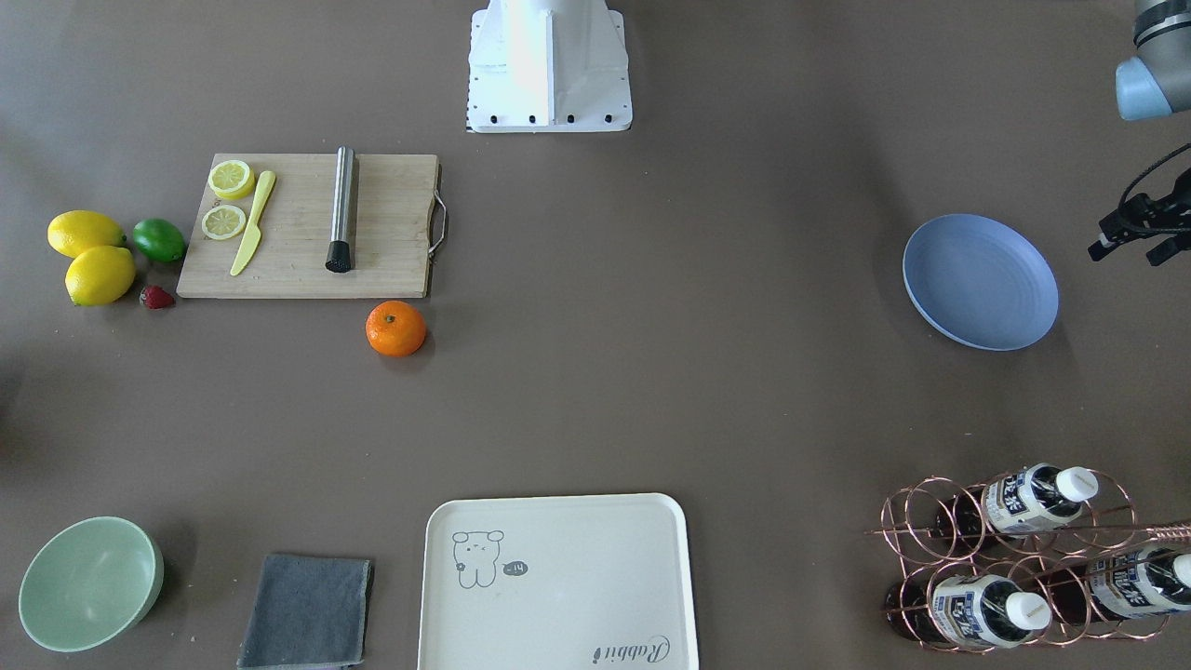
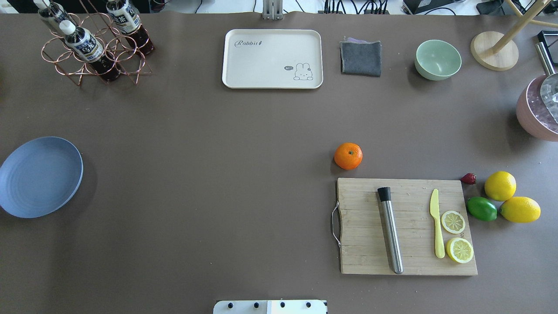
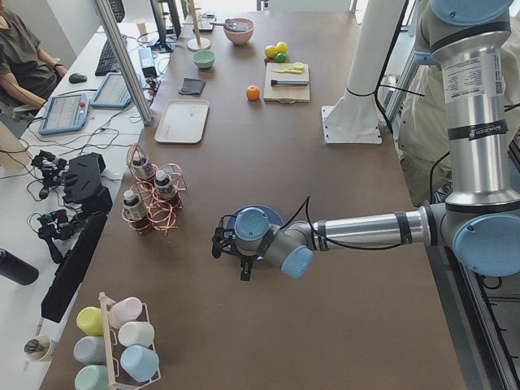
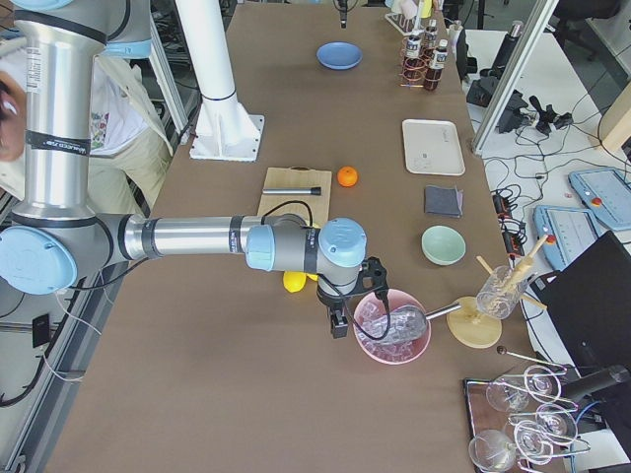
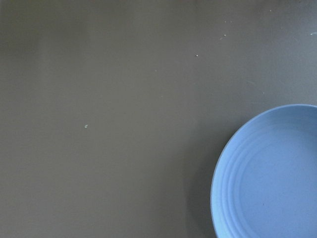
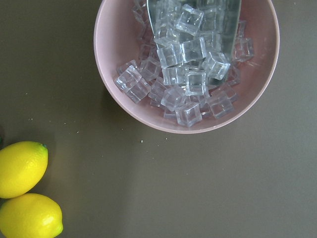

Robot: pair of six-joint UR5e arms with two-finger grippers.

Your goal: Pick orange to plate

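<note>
The orange [image 1: 395,328] [image 2: 348,155] sits alone on the brown table, just off the far edge of a wooden cutting board [image 2: 407,226]. The periwinkle-blue plate [image 1: 980,281] [image 2: 39,176] lies bare at the table's left end, far from the orange. My left gripper [image 3: 231,253] hovers at the plate's outer edge; its wrist view shows only part of the plate [image 5: 272,173] and no fingers, but it is wide open. My right gripper [image 4: 340,317] hangs over a pink bowl at the opposite end, and it is wide open too.
On the board lie a steel muddler [image 2: 390,231], a yellow knife [image 2: 437,222] and two lemon slices. Beside it are two lemons [image 2: 510,198], a lime [image 2: 481,208] and a strawberry. A pink bowl of ice [image 6: 124,99], green bowl [image 2: 437,59], grey cloth, cream tray [image 2: 272,59] and bottle rack [image 2: 93,43] line the far side.
</note>
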